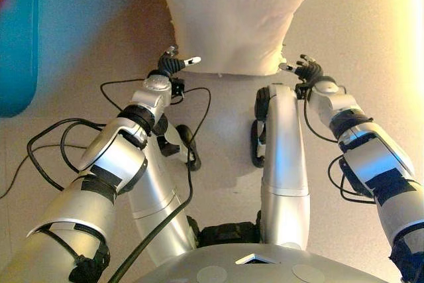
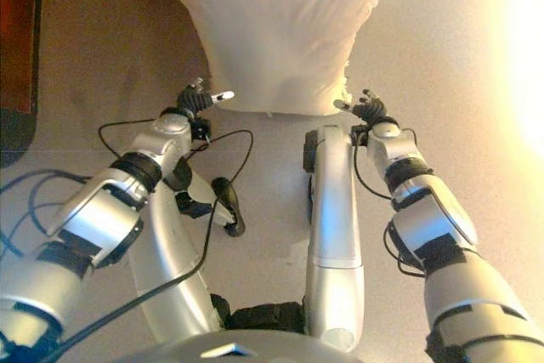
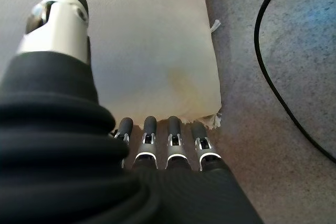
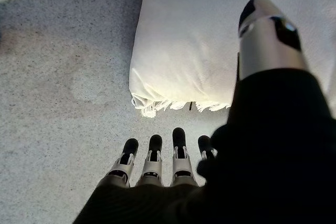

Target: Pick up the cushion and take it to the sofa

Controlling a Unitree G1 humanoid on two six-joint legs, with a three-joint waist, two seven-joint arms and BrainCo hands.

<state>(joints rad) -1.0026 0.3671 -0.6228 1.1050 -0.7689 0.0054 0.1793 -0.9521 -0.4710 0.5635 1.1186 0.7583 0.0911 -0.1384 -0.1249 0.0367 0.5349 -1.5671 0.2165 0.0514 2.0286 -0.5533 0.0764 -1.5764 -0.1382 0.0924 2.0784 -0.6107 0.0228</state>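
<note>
A cream cushion with frayed corners stands propped up on the grey carpet ahead of me. My left hand hovers at its near left corner, fingers straight and thumb out over the fabric, holding nothing. My right hand is at the near right corner, also open, its fingertips a short way off the fringed edge. Neither hand grips the cushion. No sofa shows in any view.
A teal object stands at the far left edge of the left eye view; a dark wooden edge shows there in the right eye view. Strong light washes out the floor at the right.
</note>
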